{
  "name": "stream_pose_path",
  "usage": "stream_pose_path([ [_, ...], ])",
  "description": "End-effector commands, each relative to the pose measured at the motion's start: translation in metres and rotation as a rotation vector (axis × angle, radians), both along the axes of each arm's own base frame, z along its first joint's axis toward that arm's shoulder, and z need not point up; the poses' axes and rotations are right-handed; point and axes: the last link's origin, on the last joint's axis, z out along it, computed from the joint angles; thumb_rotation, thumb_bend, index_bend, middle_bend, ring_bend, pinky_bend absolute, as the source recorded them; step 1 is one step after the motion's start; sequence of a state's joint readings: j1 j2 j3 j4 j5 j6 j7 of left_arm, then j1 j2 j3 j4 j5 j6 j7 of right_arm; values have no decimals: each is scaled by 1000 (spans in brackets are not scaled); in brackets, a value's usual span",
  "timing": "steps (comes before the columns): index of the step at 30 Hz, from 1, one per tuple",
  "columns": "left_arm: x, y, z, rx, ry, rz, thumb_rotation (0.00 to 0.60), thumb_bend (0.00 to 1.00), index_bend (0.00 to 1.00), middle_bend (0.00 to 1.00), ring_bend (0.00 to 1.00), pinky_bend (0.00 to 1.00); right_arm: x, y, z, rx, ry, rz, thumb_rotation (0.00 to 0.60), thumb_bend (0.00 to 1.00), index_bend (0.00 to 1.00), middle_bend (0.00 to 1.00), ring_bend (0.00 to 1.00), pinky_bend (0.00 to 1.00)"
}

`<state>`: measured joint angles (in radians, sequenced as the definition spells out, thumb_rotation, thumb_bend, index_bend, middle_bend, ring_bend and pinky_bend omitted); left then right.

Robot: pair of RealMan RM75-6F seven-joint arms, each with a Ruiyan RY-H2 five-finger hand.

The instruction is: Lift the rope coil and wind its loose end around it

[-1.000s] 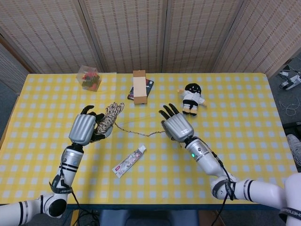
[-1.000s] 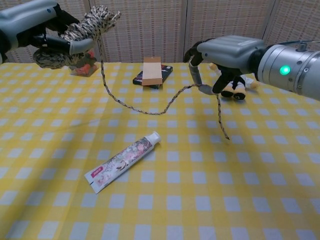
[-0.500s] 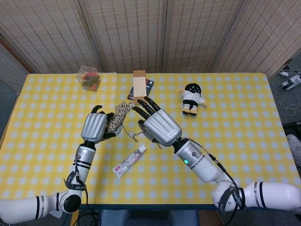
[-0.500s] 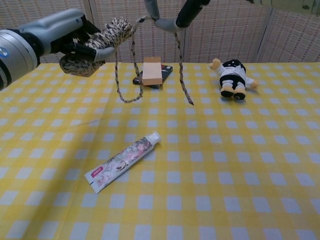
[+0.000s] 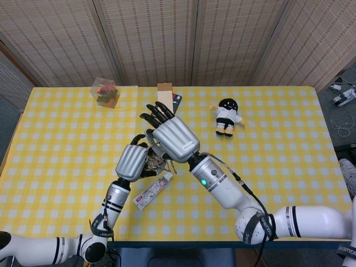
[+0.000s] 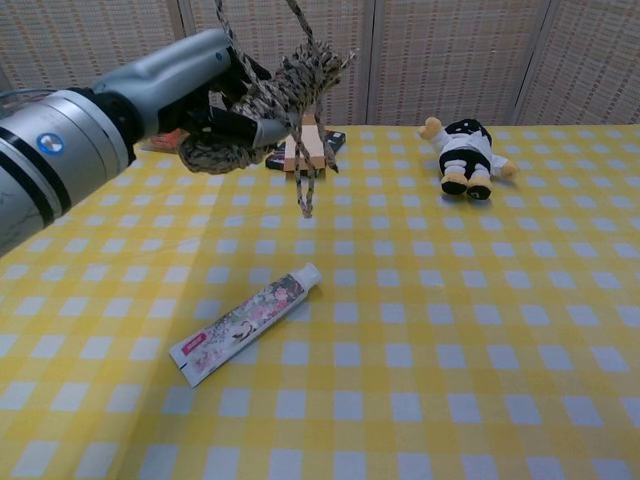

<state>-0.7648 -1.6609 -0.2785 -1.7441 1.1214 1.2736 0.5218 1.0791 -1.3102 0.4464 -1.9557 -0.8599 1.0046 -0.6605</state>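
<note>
Your left hand [image 5: 133, 162] has carried the rope coil [image 6: 262, 110] rightward and nearer, and your right hand [image 5: 171, 136] has swung in just above it. You're clamping the coil in the left hand, raised off the checked table [image 5: 289, 139], with the loose end [image 6: 306, 190] dangling. Whether your right hand pinches rope, you cannot tell. A toothpaste tube [image 6: 245, 323] lies below; a doll [image 6: 461, 156] sits far right.

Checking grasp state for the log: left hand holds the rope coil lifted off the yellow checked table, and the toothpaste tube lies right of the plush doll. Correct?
Not quite. The white toothpaste tube lies left of the black-and-white plush doll, nearer the robot, as the chest view shows. The rest holds: the left hand holds the braided rope coil lifted off the yellow checked table.
</note>
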Motion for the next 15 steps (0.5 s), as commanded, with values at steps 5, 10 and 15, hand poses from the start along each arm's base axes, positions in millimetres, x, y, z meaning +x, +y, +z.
stream_pose_path([
  [5, 9, -15, -3, -6, -86, -106, 350, 358, 773, 732, 513, 160, -2, -19, 3, -28, -9, -71, 600, 390, 601, 165, 0, 0],
  [10, 7, -20, 1, 23, -124, -178, 352, 358, 773, 731, 510, 159, -15, -32, 2, -39, 6, -128, 600, 390, 601, 166, 0, 0],
  [15, 5, -20, 9, 39, -183, -206, 352, 357, 773, 731, 508, 158, -29, -43, -1, -41, 7, -180, 600, 390, 604, 168, 0, 0],
])
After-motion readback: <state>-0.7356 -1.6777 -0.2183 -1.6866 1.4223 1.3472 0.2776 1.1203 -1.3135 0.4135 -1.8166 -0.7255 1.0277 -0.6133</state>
